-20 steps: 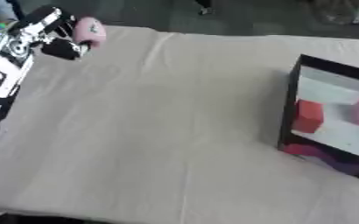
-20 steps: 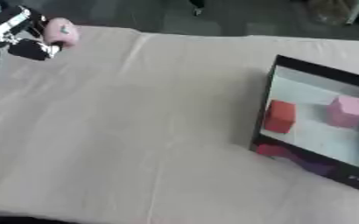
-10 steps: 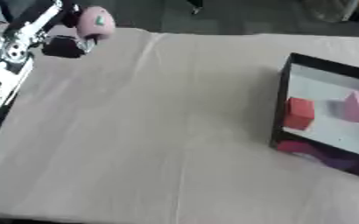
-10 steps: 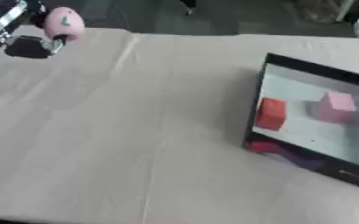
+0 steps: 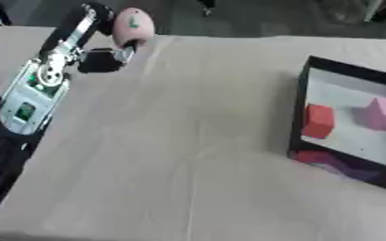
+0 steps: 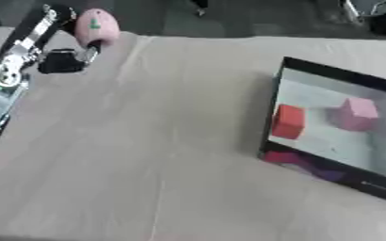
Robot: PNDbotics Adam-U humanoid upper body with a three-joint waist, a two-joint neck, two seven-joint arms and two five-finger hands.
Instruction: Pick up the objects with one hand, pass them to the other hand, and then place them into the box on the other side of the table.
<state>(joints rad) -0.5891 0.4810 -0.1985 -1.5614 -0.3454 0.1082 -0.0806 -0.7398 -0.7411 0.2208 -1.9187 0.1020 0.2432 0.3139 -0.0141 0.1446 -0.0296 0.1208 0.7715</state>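
Note:
My left hand is at the far left of the table, raised above the cloth, fingers curled round a pink egg-shaped object with a small green mark. The left forearm runs down to the lower left. At the right stands a black-rimmed box tilted toward me; a red cube and a pink cube lie inside it. A silvery part of my right hand shows at the top right corner.
A beige cloth covers the table between the left hand and the box. Purple and red print marks the box's near wall. Dark floor lies beyond the table's far edge.
My left hand has carried the pink object a little to the right and higher. The whole picture has also shifted, so the camera has moved.

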